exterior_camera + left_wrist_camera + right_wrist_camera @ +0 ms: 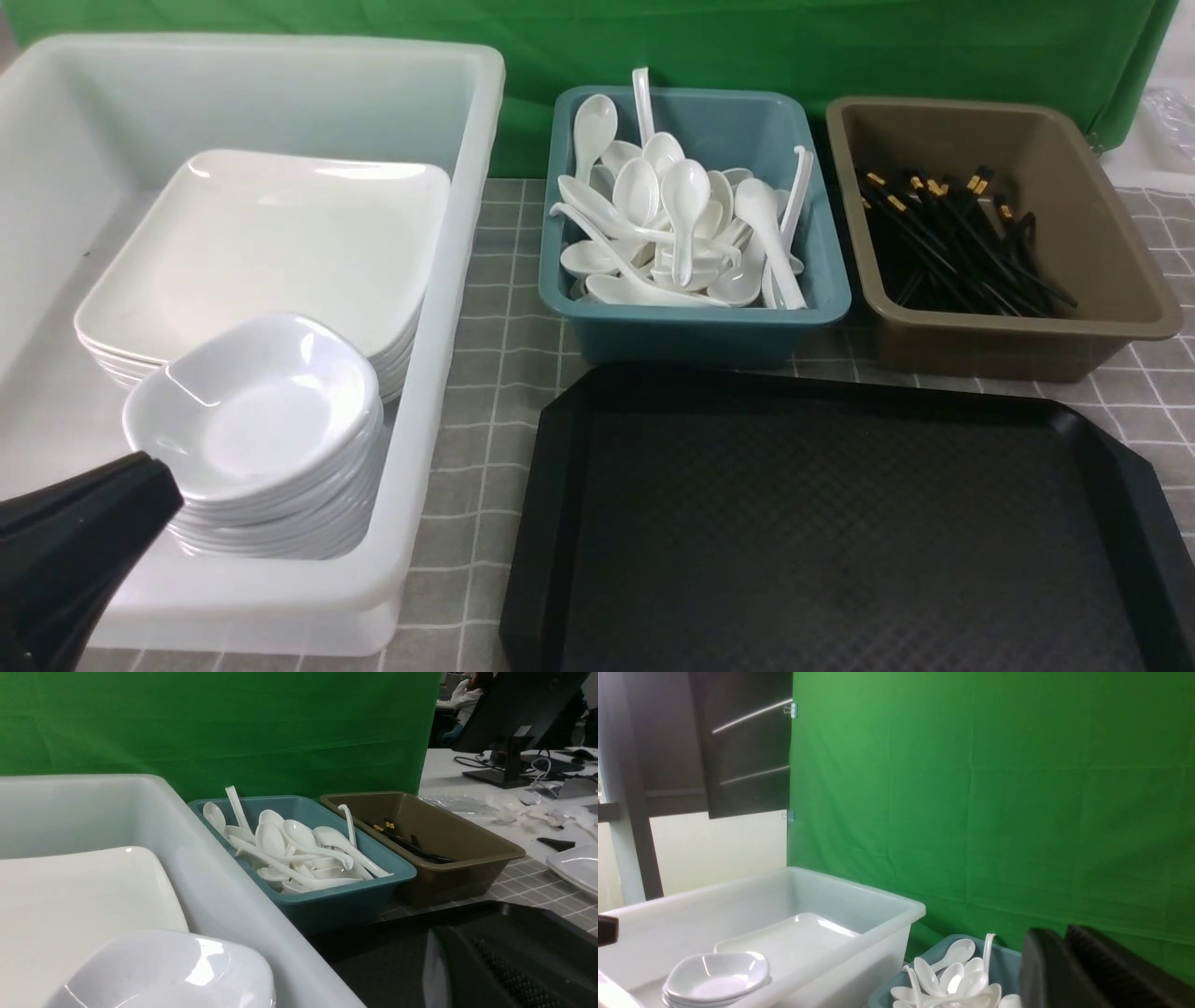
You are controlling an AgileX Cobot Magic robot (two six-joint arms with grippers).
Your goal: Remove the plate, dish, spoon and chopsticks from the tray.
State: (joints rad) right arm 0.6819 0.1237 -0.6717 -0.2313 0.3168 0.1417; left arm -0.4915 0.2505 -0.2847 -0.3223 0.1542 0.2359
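Tray (840, 541) lies bare, the plate (261, 243) stacked in the white tub (439, 392) just left of it (glossy, stiff, slippery: take it by the raised rim), left gripper (154, 490) pinched together on nothing, right gripper (1064, 961) empty, spread impossible to tell.

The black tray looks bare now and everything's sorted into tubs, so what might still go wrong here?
The left gripper sits close to the stack of small dishes in the white bin; swinging away, it might nudge the top dish askew. Several spoons in the teal tub stand up against its wall and could tip out if bumped.
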